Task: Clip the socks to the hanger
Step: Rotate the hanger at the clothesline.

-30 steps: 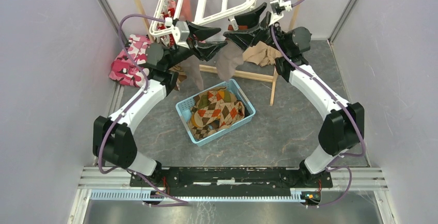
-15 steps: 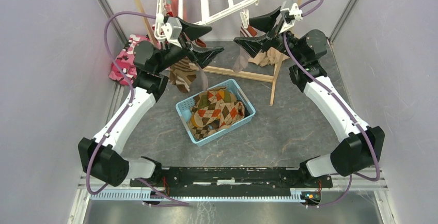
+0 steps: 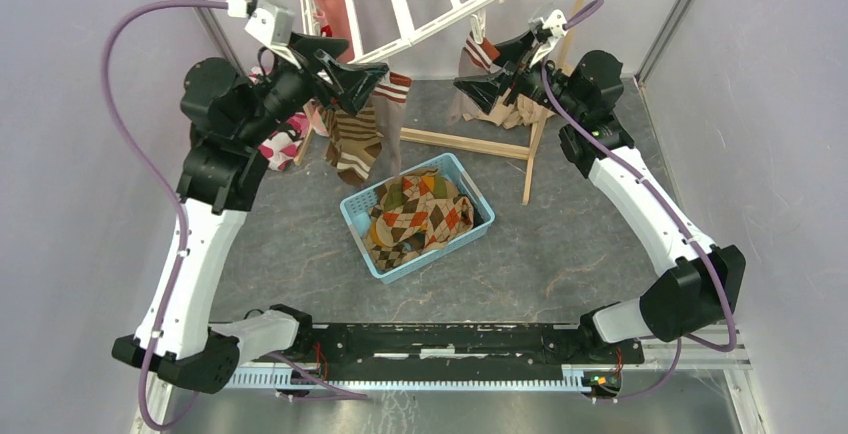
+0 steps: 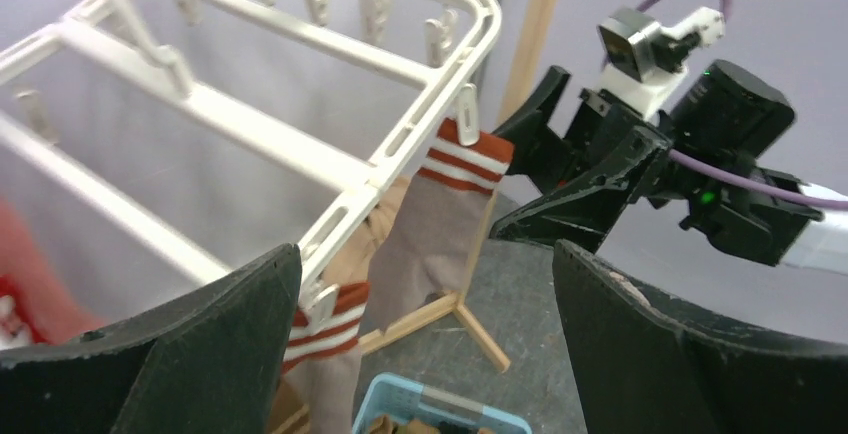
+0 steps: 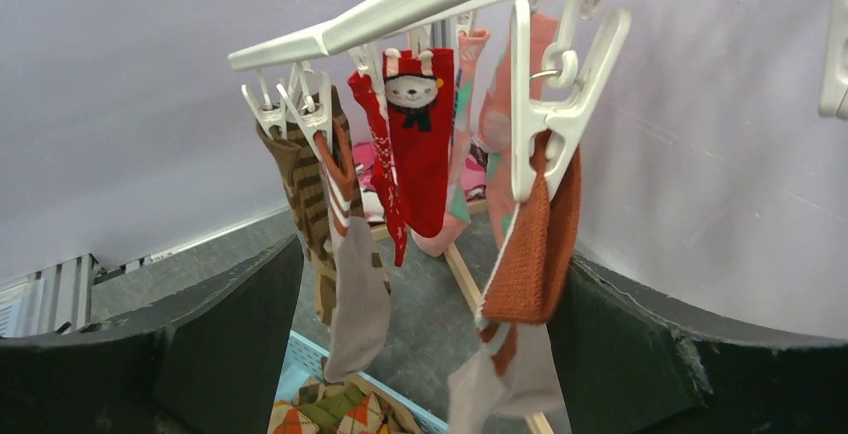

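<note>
Looking at a white plastic rectangular hanger frame up at the back, tilted. Got two taupe fabric socks with rust-and-white striped cuffs clipped along its near edge, plus a red fabric sock with a bear face further along. Seeing the left gripper and right gripper on either side of them, both spread wide and gripping nothing. More argyle socks down below in the light blue plastic basket.

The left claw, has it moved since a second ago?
Yes. The left claw has swung leftward, away from the blue basket, in the overhead view.
</note>
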